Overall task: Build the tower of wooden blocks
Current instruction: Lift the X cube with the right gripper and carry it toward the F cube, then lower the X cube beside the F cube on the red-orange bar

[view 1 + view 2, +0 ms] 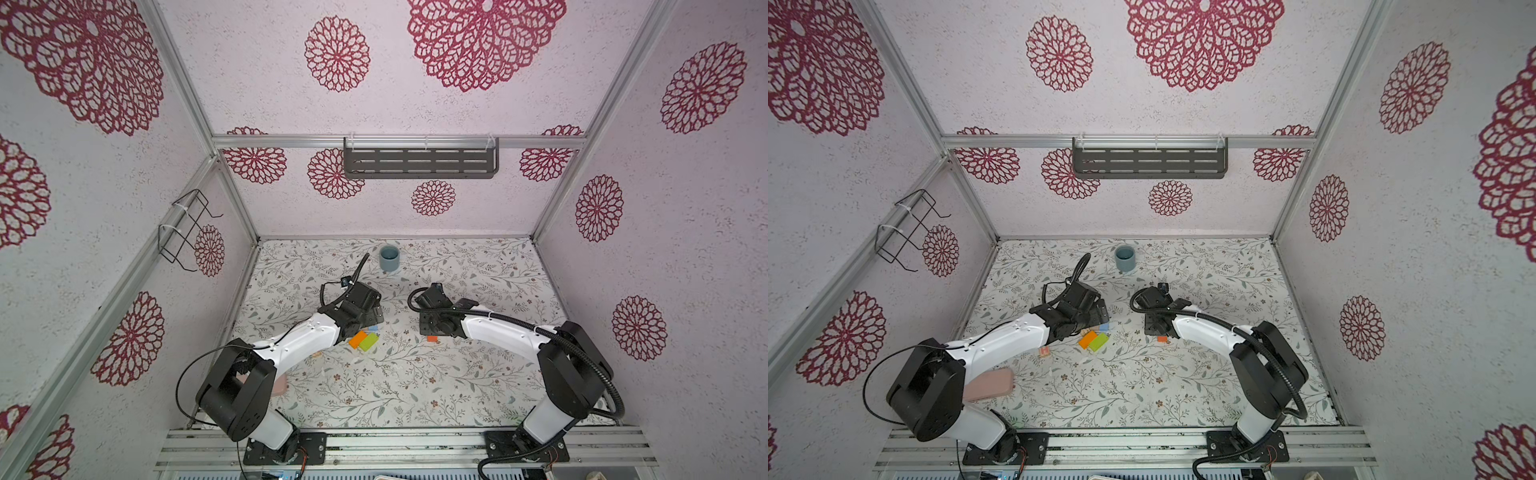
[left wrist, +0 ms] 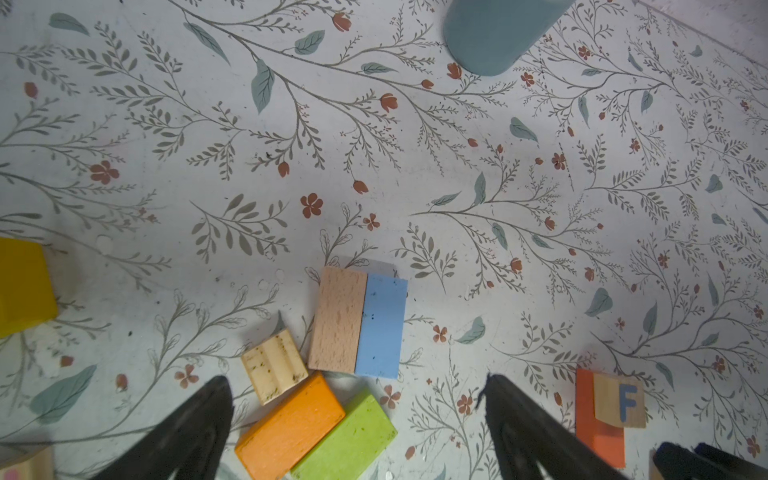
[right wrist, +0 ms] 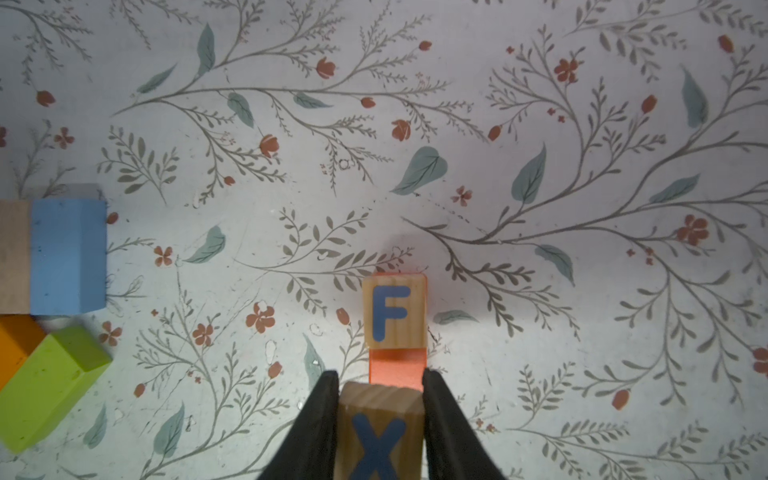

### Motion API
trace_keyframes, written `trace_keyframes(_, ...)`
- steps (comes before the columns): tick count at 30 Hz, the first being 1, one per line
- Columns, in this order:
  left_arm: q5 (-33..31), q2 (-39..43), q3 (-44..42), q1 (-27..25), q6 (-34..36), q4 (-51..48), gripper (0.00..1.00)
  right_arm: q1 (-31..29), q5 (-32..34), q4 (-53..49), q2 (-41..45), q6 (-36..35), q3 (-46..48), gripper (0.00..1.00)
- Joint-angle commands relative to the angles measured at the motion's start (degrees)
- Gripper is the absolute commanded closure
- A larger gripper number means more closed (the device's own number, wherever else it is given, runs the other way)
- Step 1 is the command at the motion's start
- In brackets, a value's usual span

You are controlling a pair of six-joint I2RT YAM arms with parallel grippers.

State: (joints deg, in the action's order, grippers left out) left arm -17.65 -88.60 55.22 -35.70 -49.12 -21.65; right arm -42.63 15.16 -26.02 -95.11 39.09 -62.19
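Blocks clustered mid-table (image 1: 457, 395): orange block (image 2: 291, 428) touching green block (image 2: 347, 440), tan block (image 2: 338, 320) flush beside blue block (image 2: 381, 328), pale cube (image 2: 274, 365) wedged against tan and orange. Yellow block (image 2: 23, 286) apart from the cluster, cut off at the frame edge. Grey-blue cup (image 1: 389, 257) at the back, well apart. Pink case (image 1: 992, 384) near the front, partly hidden by left arm (image 1: 1000, 336).

Red-orange block (image 3: 395, 368) lies flat right of the cluster, with F cube (image 3: 394, 311) on its far half. Left gripper (image 2: 354, 379) over the cluster, jaws spread wide, empty. Right gripper (image 3: 380, 386) clamped on X cube (image 3: 380, 432), both pads on its sides, over the red-orange block's near end just beside F cube. Can't tell if X is seated.
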Motion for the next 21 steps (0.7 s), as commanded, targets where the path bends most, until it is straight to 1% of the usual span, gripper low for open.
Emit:
trace_keyframes(1,-1.33,-1.09,0.06,-0.25,-0.8,0.73,0.03,0.7,-0.38,0.53,-0.24,-0.22,-0.21,0.65)
trace_keyframes(21,-1.61,-2.46,0.44,-0.29,-1.24,0.37,0.03,1.32,-1.08,0.57,-3.24,-1.3,-0.12,0.64)
